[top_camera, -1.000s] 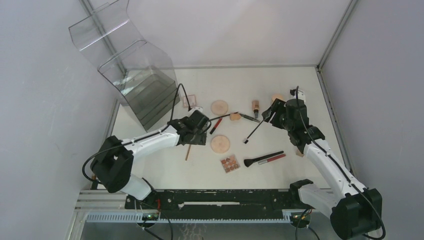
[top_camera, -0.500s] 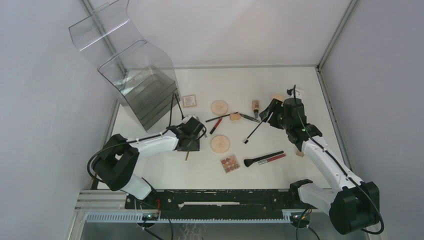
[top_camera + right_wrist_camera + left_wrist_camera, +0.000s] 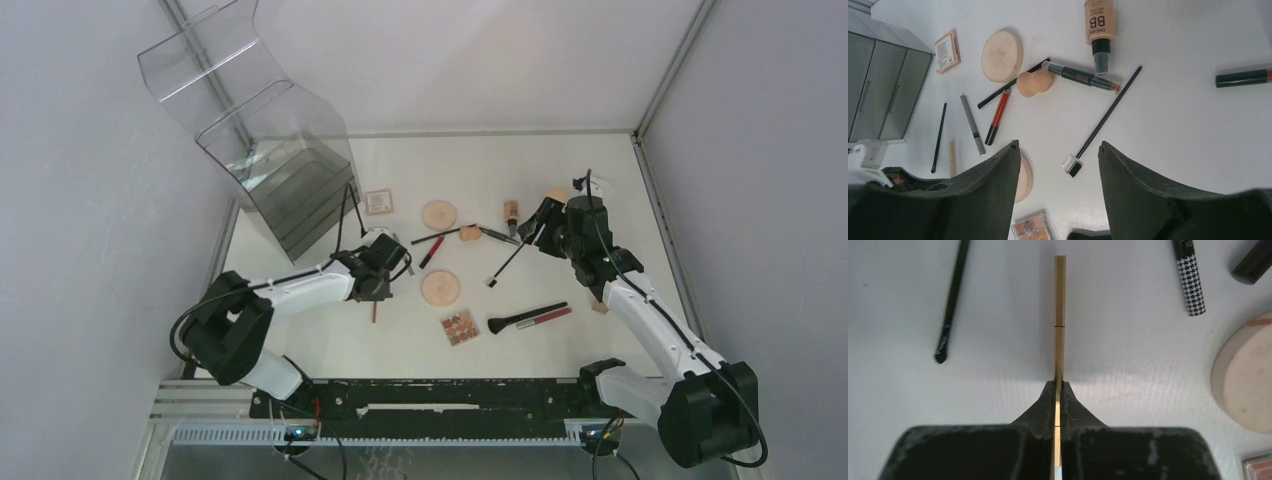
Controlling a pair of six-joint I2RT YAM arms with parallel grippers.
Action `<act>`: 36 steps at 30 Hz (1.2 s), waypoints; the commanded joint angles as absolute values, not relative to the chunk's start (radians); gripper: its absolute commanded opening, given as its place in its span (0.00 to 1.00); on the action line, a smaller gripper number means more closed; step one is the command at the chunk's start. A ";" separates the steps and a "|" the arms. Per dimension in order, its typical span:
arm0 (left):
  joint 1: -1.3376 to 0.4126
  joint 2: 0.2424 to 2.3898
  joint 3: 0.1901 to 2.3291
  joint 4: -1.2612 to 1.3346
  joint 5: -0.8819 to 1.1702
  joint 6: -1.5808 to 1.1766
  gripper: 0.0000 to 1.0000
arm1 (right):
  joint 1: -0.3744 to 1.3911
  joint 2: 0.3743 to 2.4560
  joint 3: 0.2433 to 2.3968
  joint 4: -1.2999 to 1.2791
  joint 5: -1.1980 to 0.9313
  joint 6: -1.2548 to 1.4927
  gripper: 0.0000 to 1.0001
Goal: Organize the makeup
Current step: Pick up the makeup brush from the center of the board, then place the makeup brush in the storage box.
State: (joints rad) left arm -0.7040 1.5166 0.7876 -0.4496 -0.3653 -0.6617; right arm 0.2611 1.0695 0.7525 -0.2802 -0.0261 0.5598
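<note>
Slim gold stick point(image 3: 1060, 315) lies flat, between a thin black brush point(image 3: 951, 300) and a round peach powder disc point(image 3: 1248, 375).

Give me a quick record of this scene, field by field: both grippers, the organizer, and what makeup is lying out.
left gripper: shut on gold stick
right gripper: open, holding nothing, above black brush
organizer: clear, far left of table
makeup lying out: BB cream bottle, sponge, round disc, palette
</note>
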 commanded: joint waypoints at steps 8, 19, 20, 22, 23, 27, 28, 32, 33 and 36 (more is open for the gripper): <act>-0.626 1.258 1.071 -0.717 -0.371 -0.219 0.00 | 0.256 1.064 0.759 -0.219 -0.039 0.570 0.66; -0.418 1.122 1.199 -0.497 -0.481 0.082 0.04 | 0.256 1.052 0.760 -0.233 -0.034 0.561 0.66; -0.398 1.119 1.203 -0.470 -0.478 0.105 0.05 | 0.257 1.051 0.759 -0.232 -0.038 0.561 0.66; -0.363 1.118 1.206 -0.418 -0.483 0.165 0.06 | 0.256 1.046 0.760 -0.235 -0.041 0.563 0.66; -0.344 1.120 1.204 -0.391 -0.461 0.199 0.08 | 0.256 1.045 0.760 -0.238 -0.040 0.562 0.66; -0.254 1.200 1.270 -0.358 -0.415 0.266 0.09 | 0.256 1.038 0.759 -0.256 -0.036 0.551 0.66; -0.238 1.222 1.289 -0.348 -0.410 0.278 0.09 | 0.256 1.033 0.759 -0.265 -0.031 0.548 0.66; -0.184 1.318 1.353 -0.297 -0.405 0.315 0.09 | 0.255 1.002 0.746 -0.275 -0.020 0.539 0.66; -0.173 1.344 1.372 -0.294 -0.399 0.323 0.08 | 0.254 0.992 0.743 -0.276 -0.021 0.536 0.66; -0.136 1.413 1.418 -0.269 -0.391 0.330 0.09 | 0.252 0.978 0.738 -0.282 -0.023 0.533 0.66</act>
State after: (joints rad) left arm -0.1761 1.3510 1.3220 -0.3519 -0.4183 0.2737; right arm 0.2596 1.0157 0.7418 -0.2909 -0.0334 0.5552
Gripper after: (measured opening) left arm 0.087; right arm 0.663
